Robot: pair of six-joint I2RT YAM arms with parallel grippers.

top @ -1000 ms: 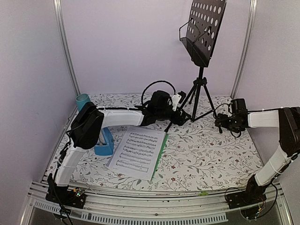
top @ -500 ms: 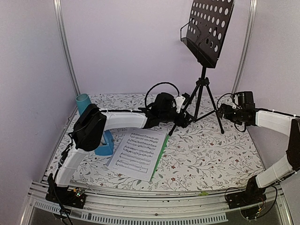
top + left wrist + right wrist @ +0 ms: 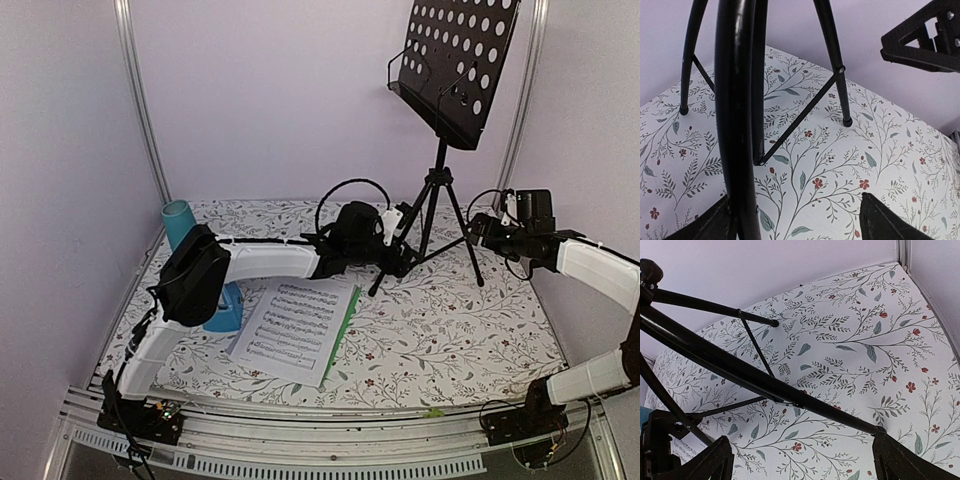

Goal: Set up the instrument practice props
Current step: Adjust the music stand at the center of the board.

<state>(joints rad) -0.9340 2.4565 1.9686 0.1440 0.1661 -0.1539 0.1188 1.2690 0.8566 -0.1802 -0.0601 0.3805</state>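
Note:
The black music stand point(image 3: 437, 205) stands upright at the back right, its perforated desk point(image 3: 455, 65) high up. My left gripper point(image 3: 396, 256) is open at the tripod's front left leg point(image 3: 735, 125); the leg lies against the left finger, inside the jaws. My right gripper point(image 3: 480, 232) is open around the right leg point(image 3: 755, 377), whose foot sits by the right finger. The white and green sheet music point(image 3: 298, 326) lies flat at centre. The blue metronome point(image 3: 226, 308) is partly hidden behind my left arm.
A teal cup point(image 3: 177, 220) stands at the back left corner. The enclosure walls and metal posts point(image 3: 515, 130) close in behind the stand. The right gripper's black body point(image 3: 925, 35) shows beyond the tripod in the left wrist view.
The stand has shifted right. The left gripper moved right with its legs, and the right gripper rose.

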